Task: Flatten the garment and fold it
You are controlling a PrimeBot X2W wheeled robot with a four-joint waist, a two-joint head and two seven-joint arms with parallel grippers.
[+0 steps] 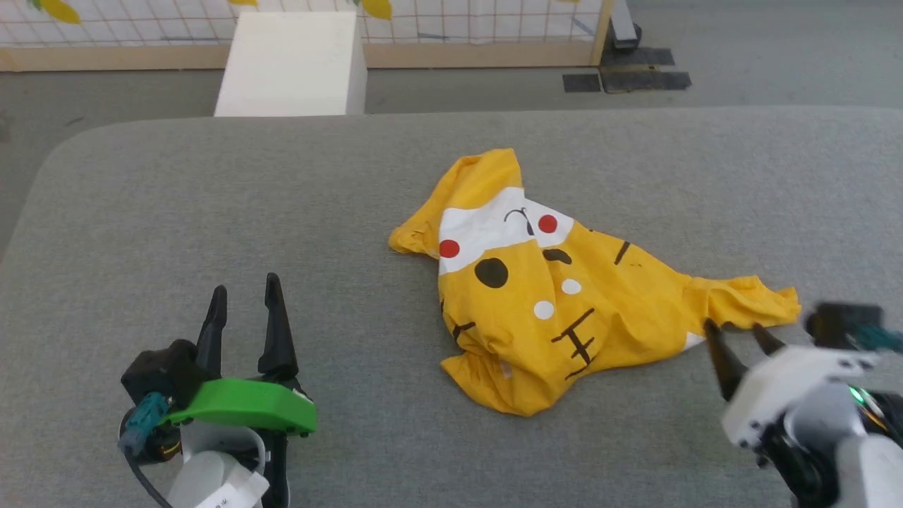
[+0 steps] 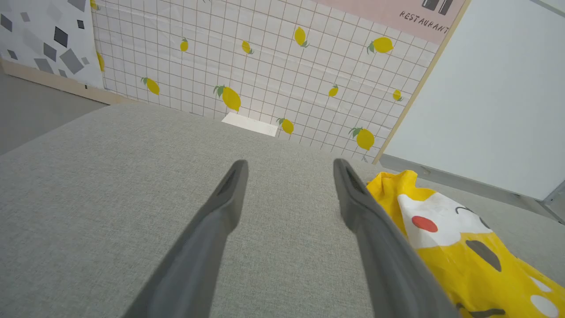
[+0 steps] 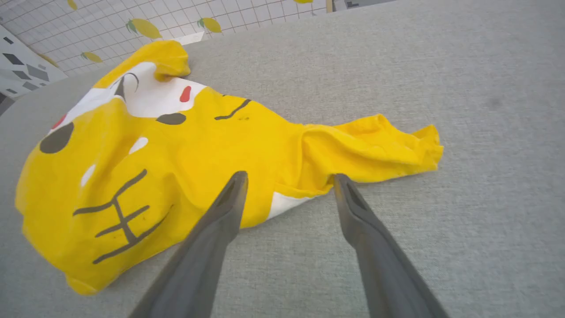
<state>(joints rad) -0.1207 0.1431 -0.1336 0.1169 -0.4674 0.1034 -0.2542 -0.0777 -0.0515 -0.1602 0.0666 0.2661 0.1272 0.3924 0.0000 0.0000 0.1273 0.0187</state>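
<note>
The crumpled bright yellow cartoon-print T-shirt point(image 1: 557, 296) lies on the grey fabric table point(image 1: 211, 197), its long axis slanting toward the right gripper point(image 1: 734, 327), jaws spread and empty just beside its sleeve end (clearly nearer); the left gripper point(image 1: 245, 283), likewise open, stands well apart.

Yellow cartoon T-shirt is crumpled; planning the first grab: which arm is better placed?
Right. The right claw, open, is at the edge of the bright yellow cartoon-print T-shirt, beside its bunched sleeve. The left claw, open, is apart from it over grey fabric.
</note>
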